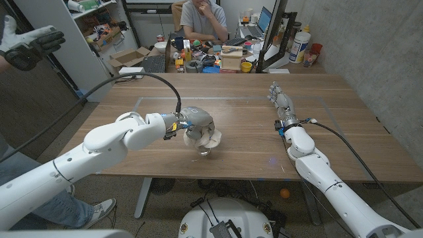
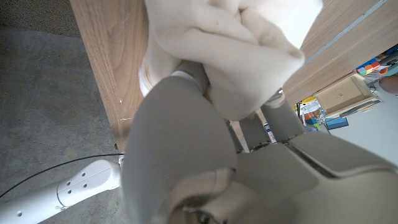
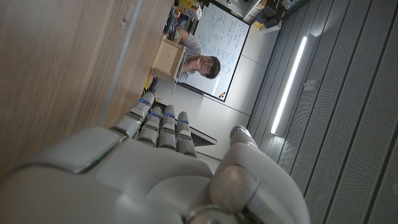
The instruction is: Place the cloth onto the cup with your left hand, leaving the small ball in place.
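The left hand (image 1: 195, 123), grey-fingered on a white arm, was seen just left of the centre of the head view, closed around a bunched cream-white cloth (image 1: 206, 139). In the left wrist view the grey fingers (image 2: 186, 155) were wrapped against the folds of the cloth (image 2: 249, 50), which bulged out over them. In the head view the cloth hung below the hand, and a small glint of something clear showed under its lower edge at the table surface; whether this was the cup could not be told, and the small ball could not be made out.

The right hand (image 1: 280, 99) was seen at the right of centre in the head view, stretched out above the wooden table (image 1: 251, 106) with its fingers extended and close together, holding nothing. In the right wrist view the fingers (image 3: 163, 124) were held straight above the table's wood grain (image 3: 56, 81). The two hands were well apart.

At the upper middle of the head view a seated person (image 1: 203, 20) was seen behind the far edge of the table, beside a cluttered desk. At the upper left corner a gloved hand of another person (image 1: 30, 43) was held out.
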Motion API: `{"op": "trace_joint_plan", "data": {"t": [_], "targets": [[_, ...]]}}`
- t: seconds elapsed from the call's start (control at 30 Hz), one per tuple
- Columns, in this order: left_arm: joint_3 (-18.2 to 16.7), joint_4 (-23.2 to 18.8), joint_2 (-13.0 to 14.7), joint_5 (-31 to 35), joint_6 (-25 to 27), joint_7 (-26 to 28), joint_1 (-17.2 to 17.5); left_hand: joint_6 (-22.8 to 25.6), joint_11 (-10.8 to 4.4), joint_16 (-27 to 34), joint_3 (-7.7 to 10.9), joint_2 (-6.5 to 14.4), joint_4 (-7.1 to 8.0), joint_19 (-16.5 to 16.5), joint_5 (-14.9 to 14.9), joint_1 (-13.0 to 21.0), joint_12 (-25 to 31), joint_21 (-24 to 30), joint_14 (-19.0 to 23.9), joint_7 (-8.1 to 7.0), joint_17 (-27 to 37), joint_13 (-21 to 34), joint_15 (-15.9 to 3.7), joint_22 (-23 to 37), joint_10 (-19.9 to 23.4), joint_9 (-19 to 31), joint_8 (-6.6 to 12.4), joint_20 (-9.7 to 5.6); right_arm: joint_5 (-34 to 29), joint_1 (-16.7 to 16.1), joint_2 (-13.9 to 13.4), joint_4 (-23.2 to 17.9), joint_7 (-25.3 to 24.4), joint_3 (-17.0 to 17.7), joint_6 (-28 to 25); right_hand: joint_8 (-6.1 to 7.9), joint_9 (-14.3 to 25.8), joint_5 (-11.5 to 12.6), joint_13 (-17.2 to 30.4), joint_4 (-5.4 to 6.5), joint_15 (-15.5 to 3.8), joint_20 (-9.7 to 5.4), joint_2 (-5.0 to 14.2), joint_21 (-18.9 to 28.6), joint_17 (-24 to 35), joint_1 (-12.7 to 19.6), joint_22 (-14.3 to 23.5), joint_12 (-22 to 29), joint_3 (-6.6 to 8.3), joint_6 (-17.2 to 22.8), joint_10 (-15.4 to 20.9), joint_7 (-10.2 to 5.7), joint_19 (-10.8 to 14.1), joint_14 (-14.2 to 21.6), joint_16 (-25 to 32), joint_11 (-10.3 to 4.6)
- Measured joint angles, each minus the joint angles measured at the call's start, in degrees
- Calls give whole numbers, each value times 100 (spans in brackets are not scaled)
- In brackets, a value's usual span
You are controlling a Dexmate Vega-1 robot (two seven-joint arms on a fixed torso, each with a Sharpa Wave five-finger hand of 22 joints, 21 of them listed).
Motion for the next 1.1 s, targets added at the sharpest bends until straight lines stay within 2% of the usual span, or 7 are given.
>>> {"op": "trace_joint_plan", "data": {"t": [0.1, 0.2, 0.27, 0.4, 0.5, 0.87, 1.1], "targets": [[35, -37, -8, 66, 107, -138, -22, -175, -111, -32, -83, 19, 82, -78, 47, -18, -106, 0, -80, 55, -89, 40, -119, -15, -111, -20, -62, 77, 13, -25, -18, 1, 14, 21, 1, 0, 0, 0, 0, 0, 0, 0, 0, 0, 0, 0, 0, 0, 0, 0, 0, 0, 0, 0, 0, 0], [70, -85, -11, 109, 186, -282, -54, -598, -236, -45, -176, 90, 176, -123, 81, -499, -210, -53, -69, -146, -218, 97, -328, -37, -264, -102, -271, 122, 29, -43, -42, 1, 35, 37, 2, 0, 0, 0, 0, 0, 0, 0, 0, 0, 0, 0, 0, 0, 0, 0, 21, 0, 0, 0, 0, -21], [100, -140, -12, 123, 220, -354, -79, -965, -228, -45, -166, 57, 275, -139, 46, -776, -277, -80, -72, -204, -283, 108, -399, -47, -428, -92, -359, 158, 35, -43, -42, 1, 47, 37, 2, 0, 0, 0, 0, 0, 0, 0, 0, 0, 0, 0, 0, 0, 0, 0, 31, 0, 0, 0, 0, -31], [112, -219, -1, 123, 220, -354, -90, -1335, -209, -45, -126, -69, 395, -114, 5, -1012, -329, -84, -80, -289, -351, 155, -406, -60, -584, 1, -457, 225, 47, -43, -42, 1, 64, 37, 0, 0, 0, 0, 0, 0, 2, 0, 0, 0, 0, 0, 0, 0, 0, 0, 31, 0, 0, 2, 0, -31], [111, -267, 11, 110, 328, -612, -86, -1405, -196, -45, -119, -90, 402, -115, -17, -1090, -336, -85, -124, -299, -355, 170, -399, -71, -598, 37, -462, 225, 50, -61, -80, -17, 79, 55, -8, 0, 0, 0, 0, 0, 23, 0, 0, 0, 0, 0, 0, 0, 0, 0, 31, 0, 0, 24, 0, -31], [44, -428, 48, -27, 389, -690, -51, -1879, -126, 4, -112, -204, 491, -67, -83, -1343, -407, -167, -246, -377, -417, 260, -366, -67, -932, 174, -550, 299, 66, -71, -115, -47, 114, 73, -36, 0, 0, 0, 0, 0, 11, 0, 0, 0, 0, 0, 0, 0, 0, 0, 31, 0, 0, 54, 0, -31], [1, -523, 40, -88, 465, -767, -101, -1989, -96, 7, -89, -253, 514, -117, -125, -1407, -451, -250, -347, -329, -432, 290, -323, -66, -1107, 201, -550, 351, 84, -85, -128, -56, 130, 94, -37, 0, 0, 0, -1, 0, 11, 0, 0, 0, 0, 0, 0, 0, 0, 31, 30, -31, 0, 53, 0, -31]]}}
